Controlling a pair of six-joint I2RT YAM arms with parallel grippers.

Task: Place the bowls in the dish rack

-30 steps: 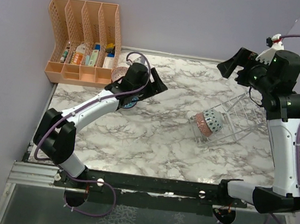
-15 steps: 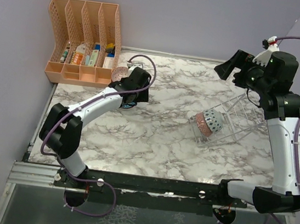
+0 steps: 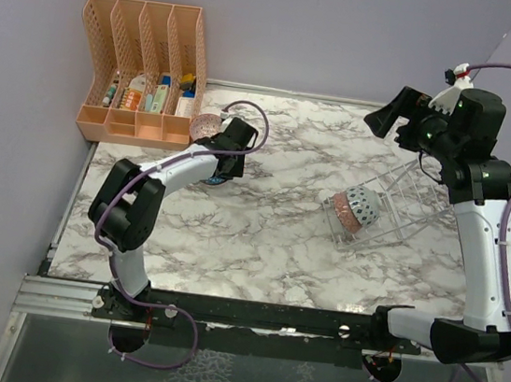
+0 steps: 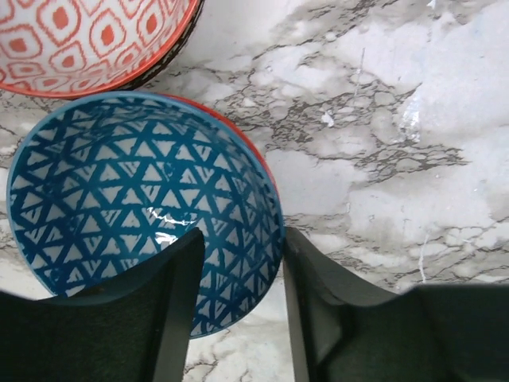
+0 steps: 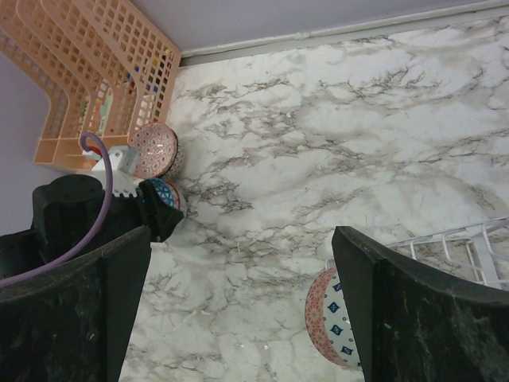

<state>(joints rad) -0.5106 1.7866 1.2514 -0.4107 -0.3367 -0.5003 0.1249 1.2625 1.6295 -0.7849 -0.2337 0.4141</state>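
A blue bowl (image 4: 135, 199) with a triangle pattern sits on the marble table next to a pink-red bowl (image 4: 87, 40). My left gripper (image 4: 242, 235) is open and straddles the blue bowl's near rim, one finger inside and one outside. In the top view the left gripper (image 3: 220, 171) covers most of the blue bowl (image 3: 216, 183), and the pink-red bowl (image 3: 204, 126) lies behind it. The clear dish rack (image 3: 410, 197) stands at the right and holds one bowl (image 3: 354, 209). My right gripper (image 5: 238, 302) is open and empty, high above the table near the rack (image 5: 469, 243).
An orange slotted organizer (image 3: 144, 73) with small items stands in the back left corner, close behind the pink-red bowl. Purple walls close off the left and back. Bare marble table (image 3: 269, 231) lies between the bowls and the rack.
My left gripper has turned and come down from the right onto the blue bowl's rim, and its elbow has swung right. The right arm has hardly moved.
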